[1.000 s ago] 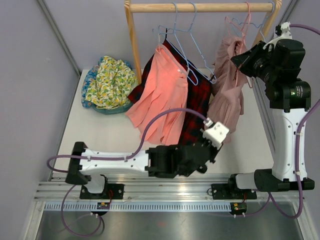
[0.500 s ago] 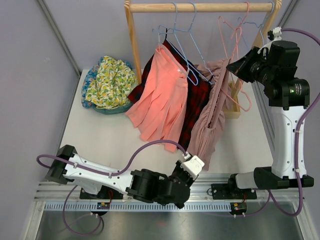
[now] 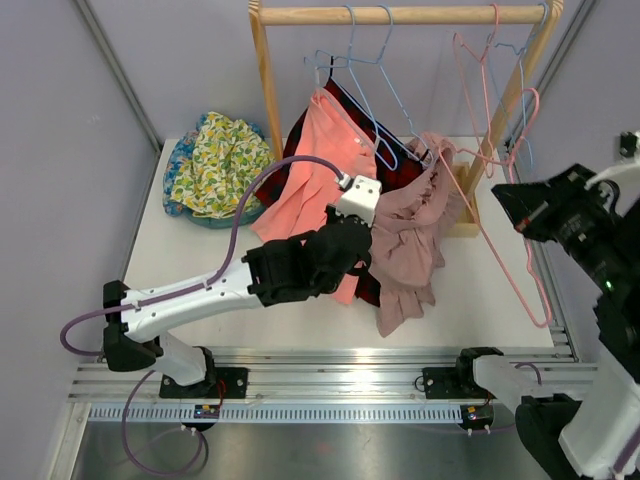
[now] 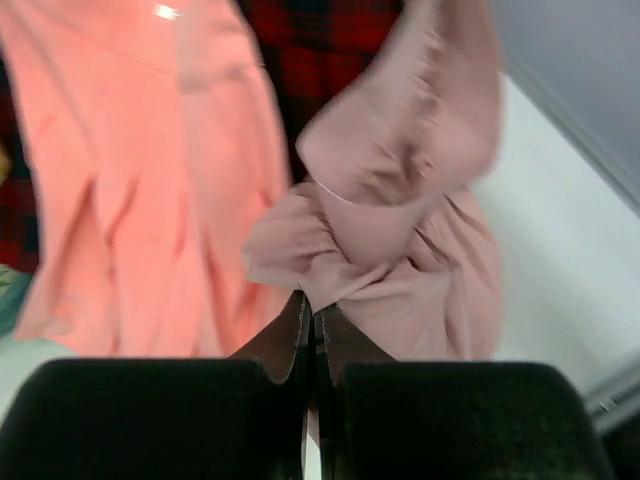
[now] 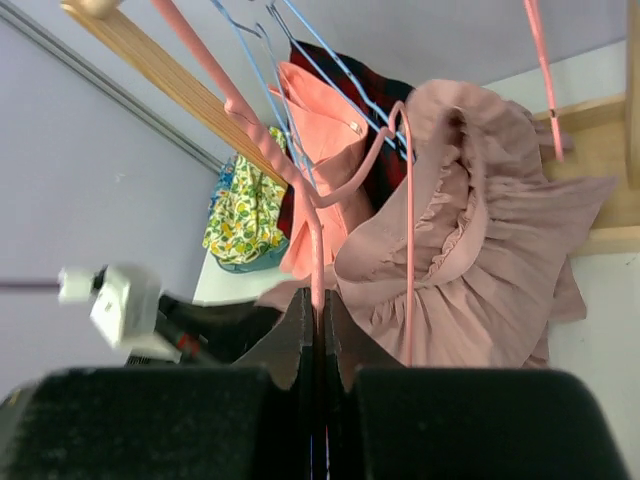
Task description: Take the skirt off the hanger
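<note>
The dusty pink skirt (image 3: 410, 245) hangs bunched in mid-air below the rack. Its upper edge is still caught on an arm of the pink wire hanger (image 3: 500, 235) near the blue hangers. My left gripper (image 3: 368, 255) is shut on a fold of the skirt's left side; in the left wrist view the gripper (image 4: 312, 308) pinches the skirt (image 4: 400, 200). My right gripper (image 3: 497, 192) is shut on the hanger wire and holds it out to the right. In the right wrist view the gripper (image 5: 318, 292) clamps the hanger (image 5: 300, 190), with the skirt (image 5: 490, 270) draped behind it.
A wooden rack rod (image 3: 400, 14) carries blue hangers (image 3: 385, 100) with a coral skirt (image 3: 320, 185) and a red plaid garment (image 3: 400, 180). The rack's wooden base (image 3: 465, 228) is behind the skirt. A yellow floral cloth (image 3: 215, 160) lies at the back left.
My left arm swung from the table's front edge up to the middle, bunching the skirt. My right arm moved right and toward the front, pulling the pink hanger out with it.
</note>
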